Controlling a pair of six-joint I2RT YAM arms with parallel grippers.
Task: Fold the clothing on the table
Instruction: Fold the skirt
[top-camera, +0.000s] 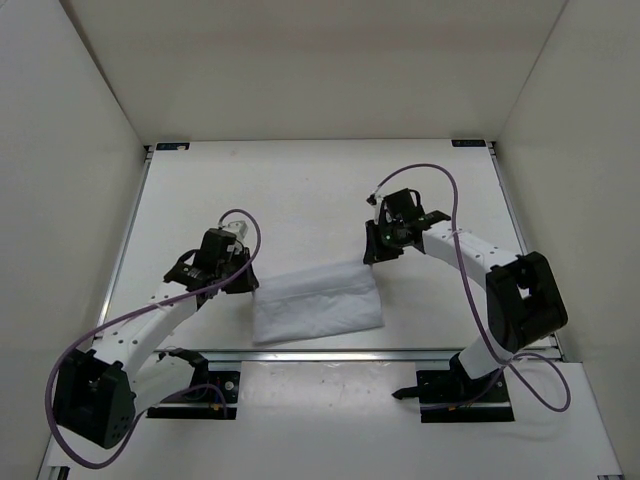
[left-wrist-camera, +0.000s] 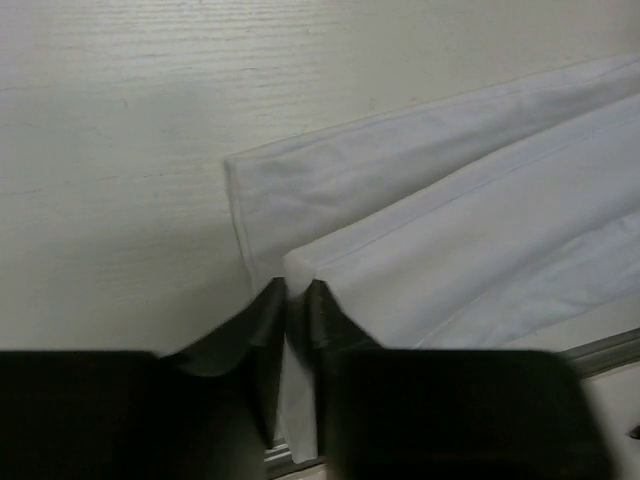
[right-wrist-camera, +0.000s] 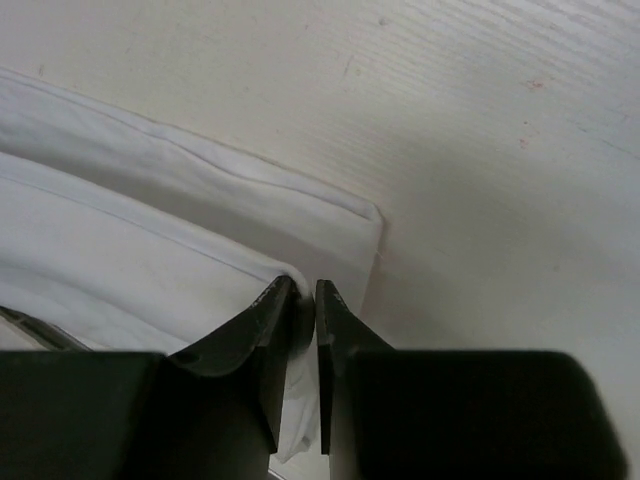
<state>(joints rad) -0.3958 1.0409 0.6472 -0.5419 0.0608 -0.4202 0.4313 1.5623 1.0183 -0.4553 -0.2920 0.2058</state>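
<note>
Clothing (top-camera: 315, 305) lies on the desk (top-camera: 300, 190) as a flattened, roughly rectangular white bundle, between the two arms and toward the near edge. It sits slightly skewed, with the right end farther from the arm bases than the left. Left gripper (left-wrist-camera: 297, 290) is at the far left corner of the clothing, slightly open around it: a thin strip of white fabric shows in the narrow slot between the dark fingers, and the upper layer's hemmed edge runs up to the fingertips. The lower layer's corner lies flat just beyond. Right gripper (right-wrist-camera: 305, 290) is at the far right corner, likewise slightly open around the clothing, with white fabric visible between its fingers. At both corners two stacked layers show, edges offset.
</note>
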